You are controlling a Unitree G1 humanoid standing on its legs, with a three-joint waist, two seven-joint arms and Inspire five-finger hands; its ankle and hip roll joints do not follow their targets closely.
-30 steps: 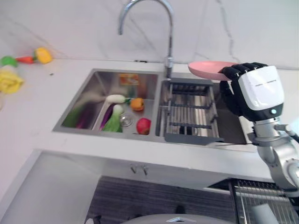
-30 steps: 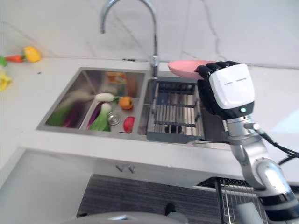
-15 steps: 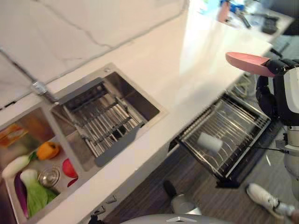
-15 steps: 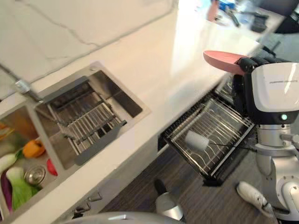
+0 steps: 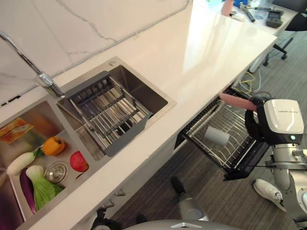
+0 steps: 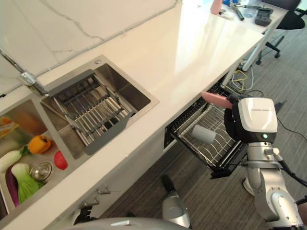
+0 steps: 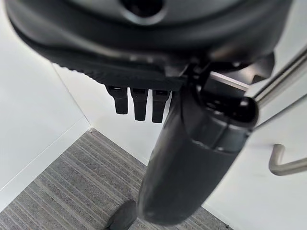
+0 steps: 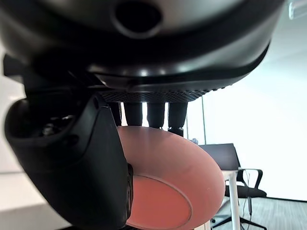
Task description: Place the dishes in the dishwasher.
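A pink plate (image 5: pixel 234 100) is pinched at its rim in my right hand (image 5: pixel 281 122), held on edge above the far end of the pulled-out dishwasher rack (image 5: pixel 238 156). In the right wrist view the thumb (image 8: pixel 72 163) lies over the plate (image 8: pixel 172 191) and the fingers (image 8: pixel 149 114) curl behind it. A white cup (image 5: pixel 217 135) lies on its side in the rack. My left hand (image 7: pixel 139 72) hangs beside a white cabinet front, its fingers (image 7: pixel 136 101) relaxed and holding nothing.
The white counter (image 5: pixel 206 52) overhangs the rack's far side. A double sink (image 5: pixel 144 93) holds a grey drain rack (image 5: pixel 108 112) and vegetables (image 5: pixel 41 158). A person's white shoe (image 5: pixel 268 190) rests on the grey floor by the rack. A cabinet handle (image 7: pixel 288 165) is near my left hand.
The camera has swung from the sink towards the dishwasher. My right hand has come down with the pink plate towards the rack, still above counter height.
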